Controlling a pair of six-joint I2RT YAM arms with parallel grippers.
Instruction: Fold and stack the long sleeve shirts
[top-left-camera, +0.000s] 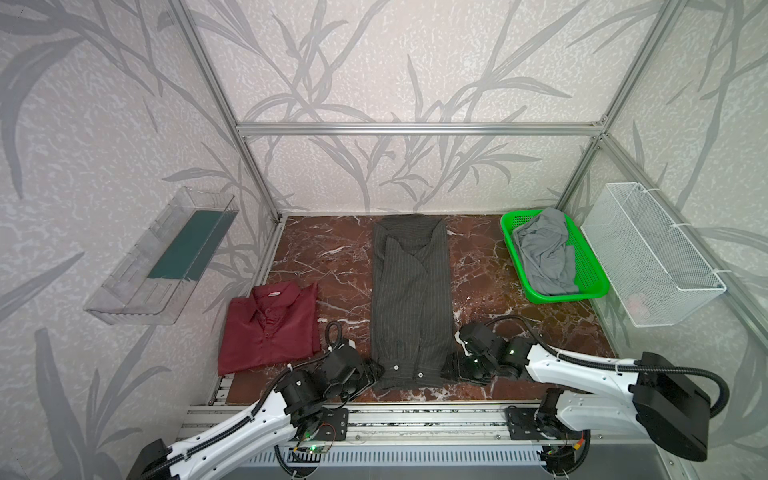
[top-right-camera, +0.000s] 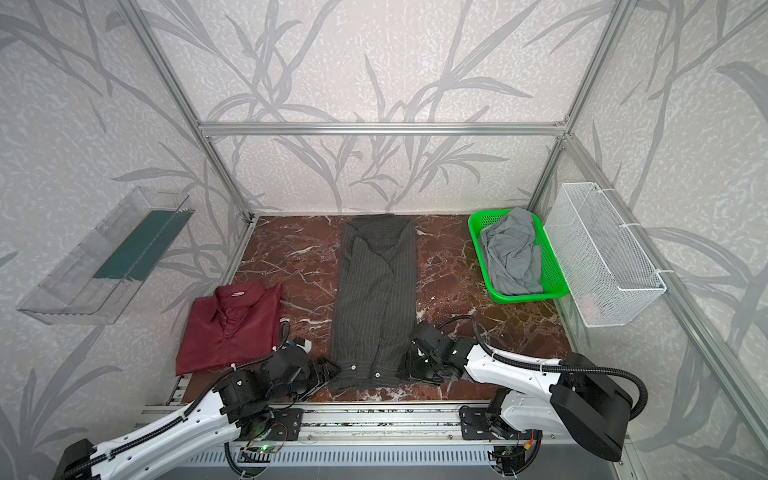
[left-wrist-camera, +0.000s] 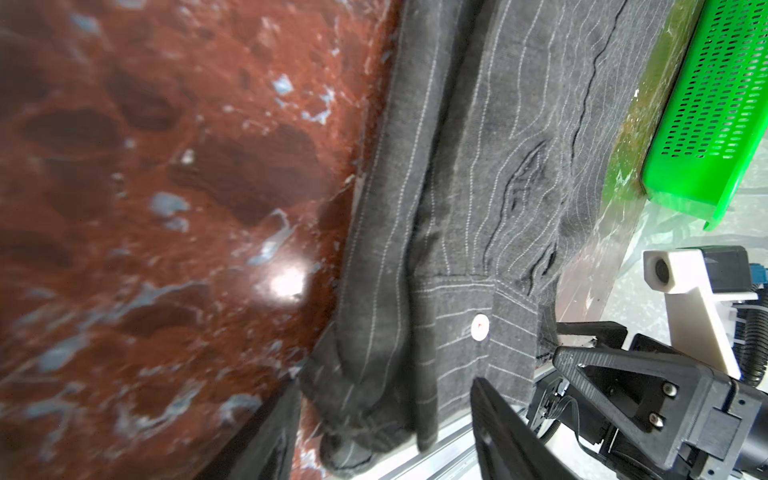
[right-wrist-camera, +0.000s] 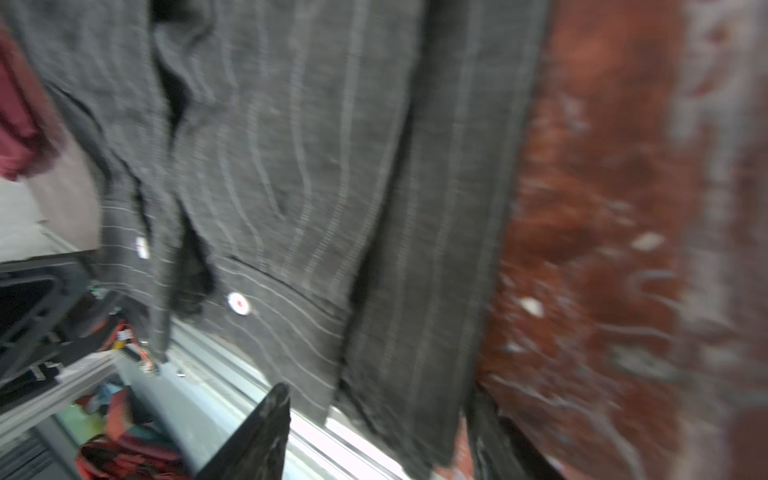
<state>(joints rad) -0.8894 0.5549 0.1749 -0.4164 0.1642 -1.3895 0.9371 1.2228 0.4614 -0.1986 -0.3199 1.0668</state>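
The charcoal-grey pinstriped long sleeve shirt (top-left-camera: 411, 291) (top-right-camera: 376, 291) lies folded into a long strip down the middle of the marble table, white buttons at its near end. A maroon shirt (top-left-camera: 270, 324) (top-right-camera: 228, 328) rests folded at the near left. My left gripper (top-left-camera: 376, 372) (left-wrist-camera: 382, 415) sits at the strip's near left corner, open, its fingers on either side of the bunched hem (left-wrist-camera: 365, 415). At the near right corner my right gripper (top-left-camera: 451, 365) (right-wrist-camera: 382, 424) is also open, straddling the hem edge (right-wrist-camera: 395, 374), with a gap showing beside the cloth.
A green basket (top-left-camera: 540, 297) (left-wrist-camera: 715, 104) holding a grey garment (top-left-camera: 544, 253) stands at the back right. A white mesh basket (top-left-camera: 652, 257) hangs on the right wall, a clear tray (top-left-camera: 162, 257) on the left wall. An aluminium rail (top-left-camera: 415, 419) runs along the table's front edge.
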